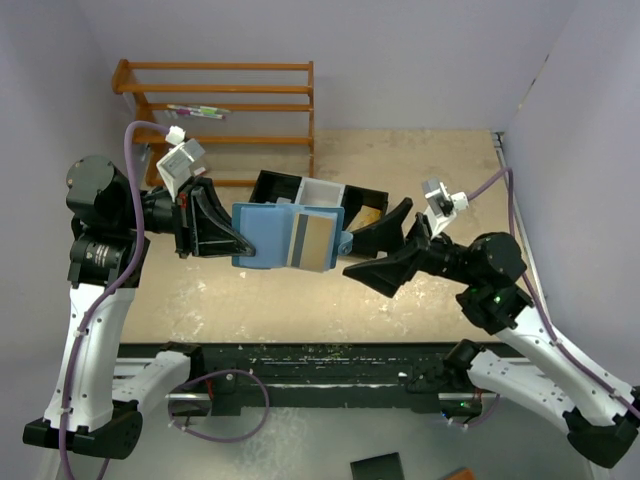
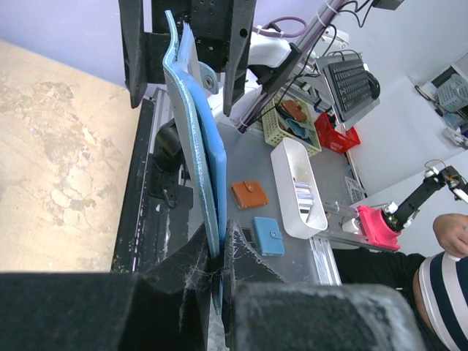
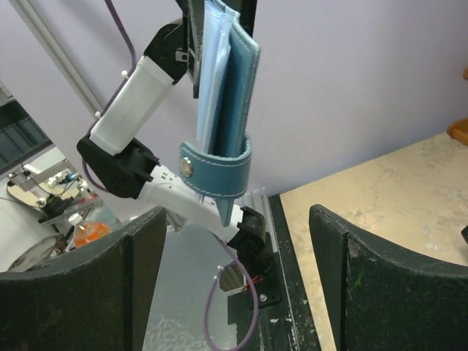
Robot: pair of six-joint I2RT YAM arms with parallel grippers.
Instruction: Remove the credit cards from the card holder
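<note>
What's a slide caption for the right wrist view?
Open right gripper facing the strapped blue card holder, seen edge-on.

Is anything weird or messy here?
Nothing looks spilled or broken. The card holder hangs in mid-air, pinched on edge by the left gripper, its strap looped round one end. Wispy, web-like threads cling to that gripper.

tray (image 1: 320, 192) half hidden behind card holder (image 1: 262, 238), rack items (image 1: 197, 111) perhaps pens, too small

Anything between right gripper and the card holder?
Nothing. Right wrist view shows bare air between the strap end of the card holder and both fingers of the open right gripper.
</note>
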